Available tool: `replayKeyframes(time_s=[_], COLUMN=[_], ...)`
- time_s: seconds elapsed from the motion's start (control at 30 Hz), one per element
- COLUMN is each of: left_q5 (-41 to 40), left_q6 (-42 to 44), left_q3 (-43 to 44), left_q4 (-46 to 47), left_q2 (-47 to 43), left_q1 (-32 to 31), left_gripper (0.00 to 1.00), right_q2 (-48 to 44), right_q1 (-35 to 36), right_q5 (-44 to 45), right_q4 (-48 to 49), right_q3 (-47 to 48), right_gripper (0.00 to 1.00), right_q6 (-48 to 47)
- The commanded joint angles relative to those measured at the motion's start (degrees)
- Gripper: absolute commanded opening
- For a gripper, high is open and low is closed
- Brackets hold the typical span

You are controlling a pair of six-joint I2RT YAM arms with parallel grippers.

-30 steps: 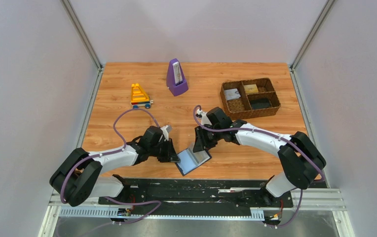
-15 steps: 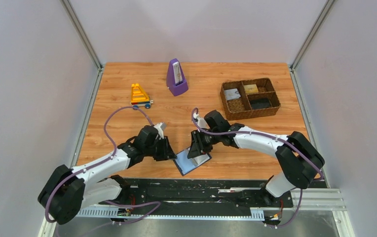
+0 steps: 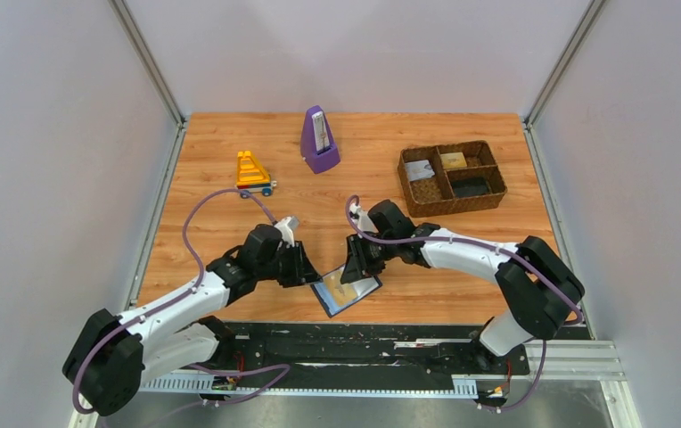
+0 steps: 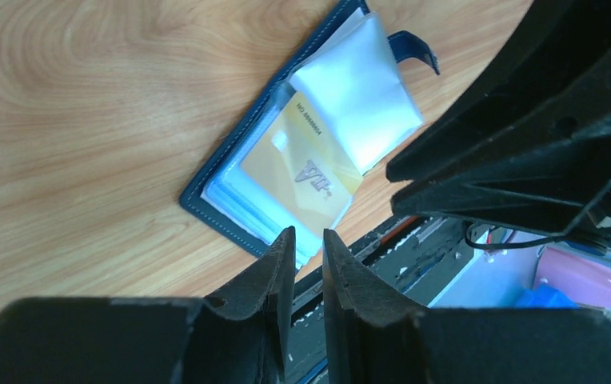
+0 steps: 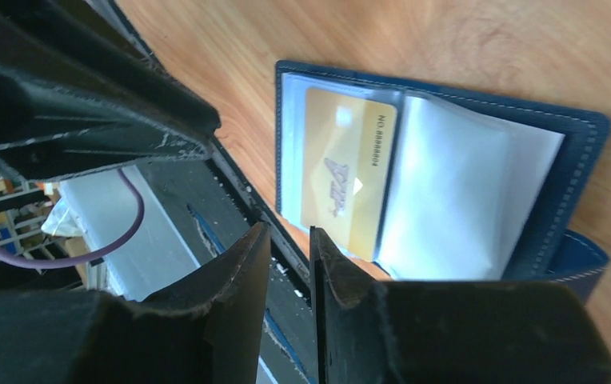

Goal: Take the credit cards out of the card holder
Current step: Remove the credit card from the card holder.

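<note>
While the card holder lies spread open at the table's near edge, a yellow card shows in its clear sleeve. Left gripper and right gripper flank it, jaws slightly parted and empty, likely poised to pin and pluck.

Card holder lies open and flat; a yellow card sits in one clear sleeve.

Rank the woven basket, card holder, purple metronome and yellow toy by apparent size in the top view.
Woven basket, largest.
Card holder and purple metronome look about alike; the holder is partly covered, so no ranking.
Yellow toy, smallest.
</note>
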Motion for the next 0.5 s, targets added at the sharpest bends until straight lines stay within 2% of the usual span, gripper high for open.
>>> replayKeyframes(time_s=[0.0, 0.23, 0.47], left_q5=[3.5, 5.3, 4.1], left_q6=[-0.8, -1.2, -0.6], left_q3=[-0.7, -2.0, -3.2], left_q4=[8.0, 14.7, 15.6], left_q2=[2.2, 8.3, 12.7], left_q1=[-0.2, -0.1, -0.2], left_gripper=[0.26, 0.21, 0.19], right_q2=[0.4, 3.9, 6.4], right_q1=[-0.9, -1.7, -1.9], right_q5=[3.7, 4.0, 3.6], right_q4=[-0.9, -0.6, 1.4], right_q3=[2.0, 2.8, 1.5], right_gripper=[0.26, 0.26, 0.27], right_q6=[-1.7, -2.4, -2.4])
